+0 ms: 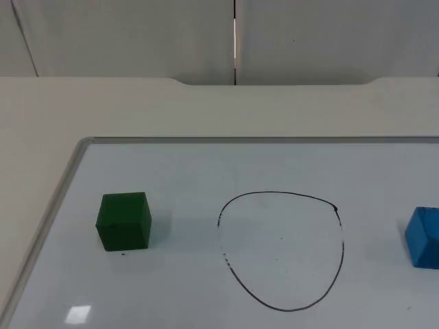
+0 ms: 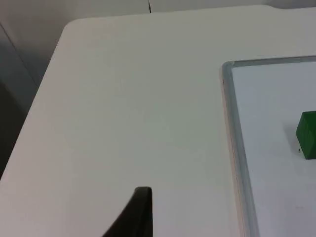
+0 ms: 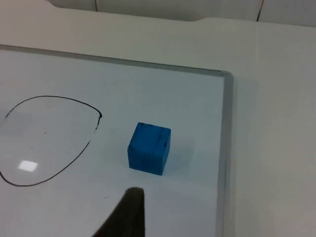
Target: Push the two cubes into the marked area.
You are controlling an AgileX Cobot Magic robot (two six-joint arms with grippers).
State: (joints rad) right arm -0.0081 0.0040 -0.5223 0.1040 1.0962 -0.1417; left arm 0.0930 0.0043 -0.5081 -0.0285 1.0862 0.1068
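Left pincer [image 2: 140, 212]: you see one black fingertip, over bare counter [image 2: 128, 108] outside the whiteboard's frame. Can't tell how far it's open; nothing visibly held. From it, the green cube [image 2: 307, 134] lies ahead and off to the side, past the whiteboard [image 2: 276, 163] edge rail, well apart. You'd have to cross the rail before any contact.

Right pincer [image 3: 126, 215]: again one dark fingertip, hanging over the whiteboard surface. Opening can't be told; nothing seen in its grip. The blue cube [image 3: 149, 148] sits ahead of it, well below, not touching. The marked area [image 3: 49, 140], a hand-drawn black loop, lies beyond and to the side of that cube.

Top view gives you the layout: green cube [image 1: 124, 221] on one side of the loop [image 1: 281, 250], blue cube [image 1: 423, 236] on the other at the frame edge, both outside the line, loop between them. Neither cube is pushed in yet, so the task looks unstarted.

Key relation: each cube is on its own arm's side, so left arm takes green, right arm takes blue. Both pincers are still well away from their cubes. My read: you need the pincer on the cube's outer face, the side away from the loop, then push inward. Cubes have no long axis, so face alignment matters more than heading; an off-centre push will likely spin the cube off line.
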